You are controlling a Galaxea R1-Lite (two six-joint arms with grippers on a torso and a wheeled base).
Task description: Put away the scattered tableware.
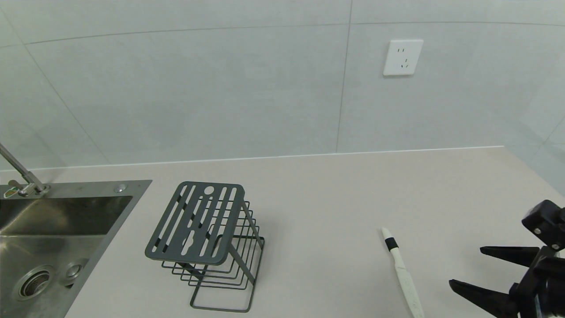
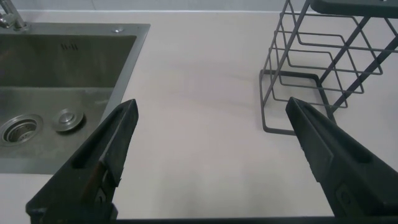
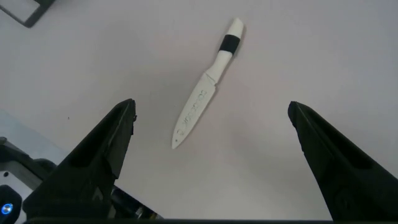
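White and black on beige
The slim white knife (image 1: 402, 271) has one black band on its handle; the dark grey slotted metal rack (image 1: 199, 221) contrasts with the beige table (image 1: 335, 198); the steel sink (image 1: 53, 212) is silvery; left hand (image 2: 210, 106) and right hand (image 1: 465, 266) are black.

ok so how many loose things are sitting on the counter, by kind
white knife: 1
dark wire rack: 1
total: 2
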